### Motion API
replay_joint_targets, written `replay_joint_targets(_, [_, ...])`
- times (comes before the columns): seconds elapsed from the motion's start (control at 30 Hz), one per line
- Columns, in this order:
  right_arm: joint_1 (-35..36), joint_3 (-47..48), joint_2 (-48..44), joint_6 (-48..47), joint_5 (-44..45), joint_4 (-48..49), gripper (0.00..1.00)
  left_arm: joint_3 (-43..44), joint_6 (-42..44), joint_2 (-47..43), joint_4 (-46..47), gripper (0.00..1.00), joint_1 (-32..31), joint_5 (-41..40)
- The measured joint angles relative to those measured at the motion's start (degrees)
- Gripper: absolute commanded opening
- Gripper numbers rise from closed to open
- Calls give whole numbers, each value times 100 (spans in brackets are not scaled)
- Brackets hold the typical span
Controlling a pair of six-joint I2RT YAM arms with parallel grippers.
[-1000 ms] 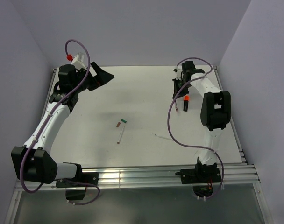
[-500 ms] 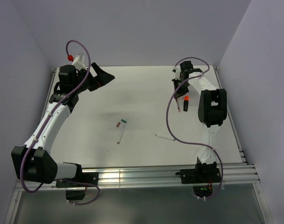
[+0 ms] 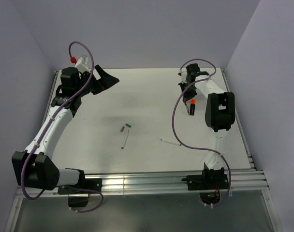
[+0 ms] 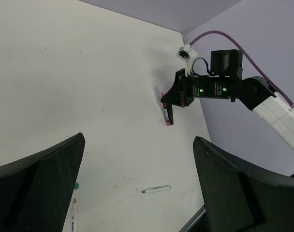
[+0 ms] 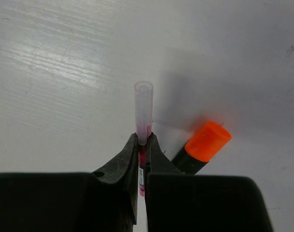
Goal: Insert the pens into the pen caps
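Right gripper (image 5: 142,140) clamps red pen (image 5: 143,104); left gripper (image 4: 138,140) spread wide, empty. We lower right gripper beside marker (image 5: 207,141).

Both arms share one build. The left arm (image 3: 49,128) and right arm (image 3: 216,145) have slim white links between bulky black joint housings, standing on black bases (image 3: 207,180) at the near rail. A purple cable (image 3: 175,126) loops along each arm, and a red-orange connector (image 3: 72,59) sits by the left one. The left pincer (image 4: 138,138) has broad matte black fingers. The right pincer (image 5: 142,137) is black too, with small green lights (image 4: 201,90) on its wrist.
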Motion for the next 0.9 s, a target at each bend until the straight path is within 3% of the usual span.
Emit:
replay_joint_targets(0.4, [0, -122, 0, -129, 164, 85, 0, 0, -2, 0, 22, 99, 0, 57])
replay_joint_targets(0.9, [-4, -70, 129, 391, 133, 11, 0, 0, -11, 2, 20, 99, 0, 59])
